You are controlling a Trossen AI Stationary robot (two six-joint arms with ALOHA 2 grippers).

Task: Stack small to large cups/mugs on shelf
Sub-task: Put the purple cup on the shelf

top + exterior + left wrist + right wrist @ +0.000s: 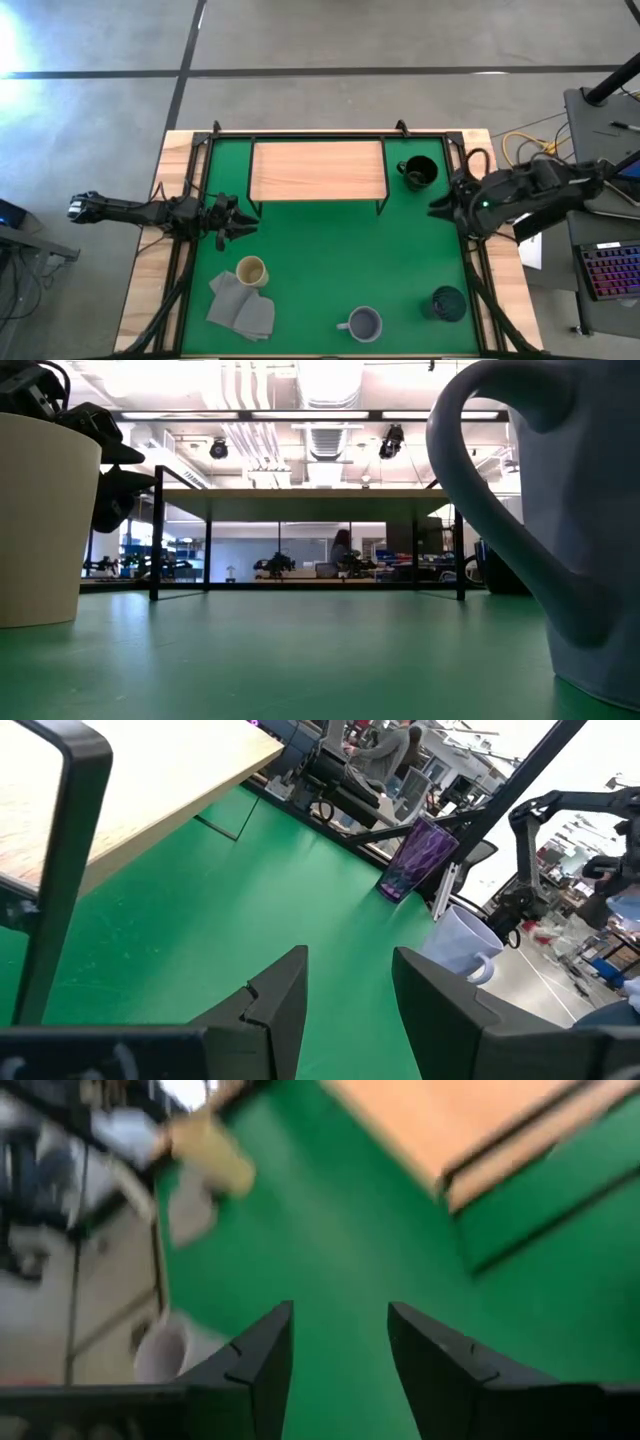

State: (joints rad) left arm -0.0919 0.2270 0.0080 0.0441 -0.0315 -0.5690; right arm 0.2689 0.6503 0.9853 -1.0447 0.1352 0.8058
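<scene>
High view: shelf bare at upper centre, four cups unplaced; left gripper and right gripper spread, empty.

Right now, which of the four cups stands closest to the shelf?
The black mug. It stands just beside the shelf's right end, while the tan cup, grey mug and purple tumbler stand far off.

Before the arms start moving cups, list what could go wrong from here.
1. The tan cup stands against the grey cloth; lifting it may drag the cloth.
2. The black mug sits close to the shelf leg and near the right tool, which is open, so a reach might bump either.
3. The purple tumbler is tall and could tip if nudged.
</scene>
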